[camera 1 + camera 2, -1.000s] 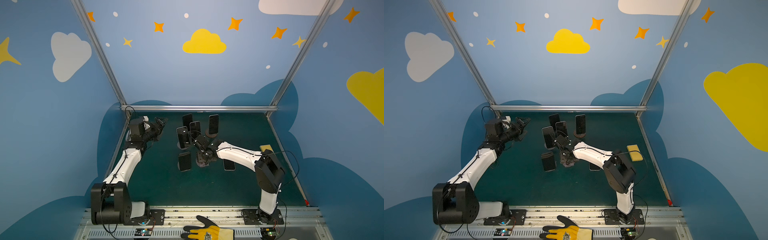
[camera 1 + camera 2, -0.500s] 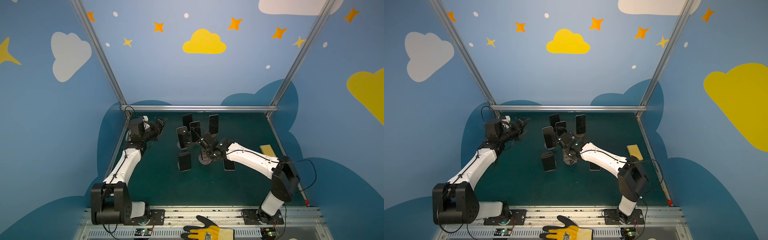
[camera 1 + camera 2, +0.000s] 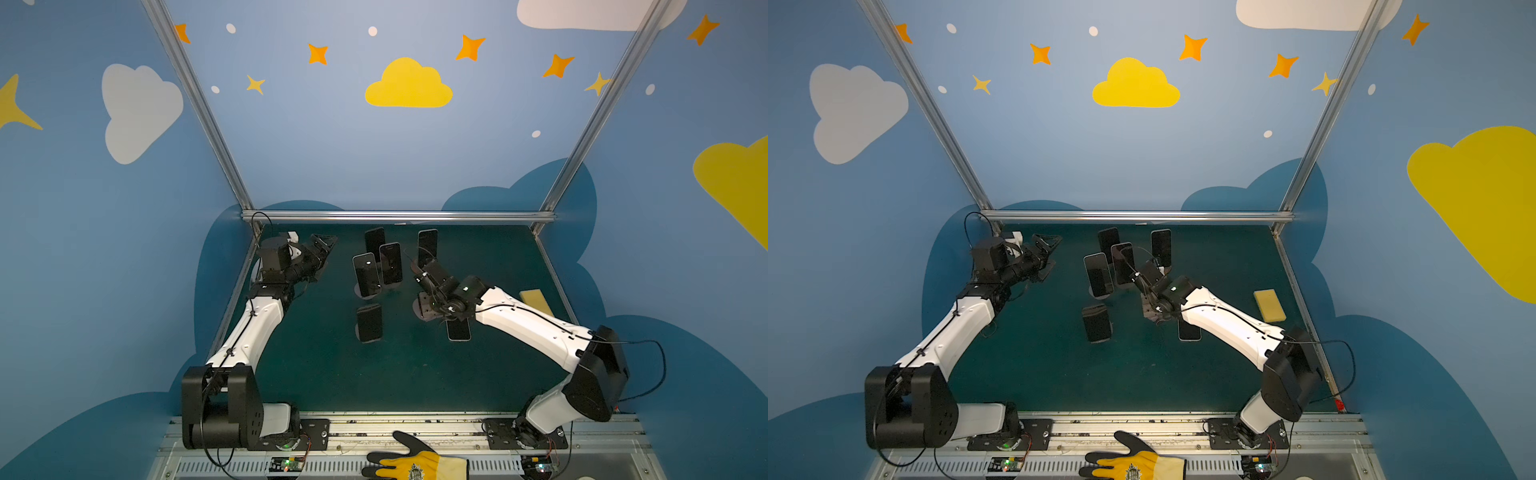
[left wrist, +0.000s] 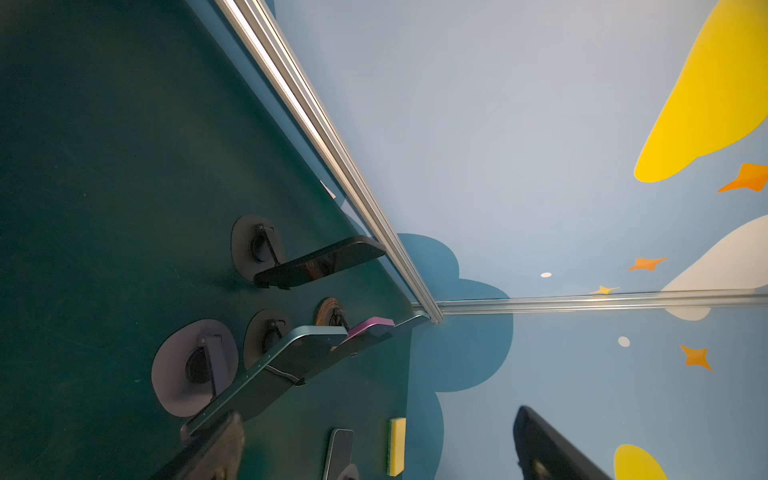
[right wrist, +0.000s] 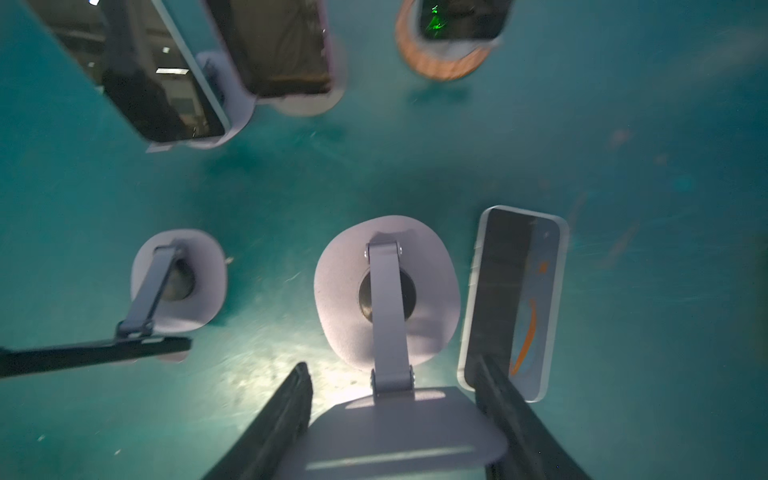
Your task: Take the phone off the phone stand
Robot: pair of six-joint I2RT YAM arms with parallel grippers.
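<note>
lying flat on the green mat [image 3: 316,374], the phone [image 3: 458,332] is resting dark face up just beside the bare phone stand [image 3: 424,309], and the right arm is partly covering it in both top views. the right gripper [image 5: 392,365] is hovering over that stand, its fingers [image 5: 291,415] drawn in along either side of the empty holder plate. the blurred wrist view is not showing whether they are pinching it. the left gripper [image 3: 324,255] is hanging well apart near the back left corner, its fingers spread wide and holding nothing. five other phones [image 3: 366,274] are standing on their own stands to the left and behind. a yellow sponge [image 3: 536,301] is lying by the right edge, and a yellow-and-black glove [image 3: 419,465] is sitting on the front rail.
</note>
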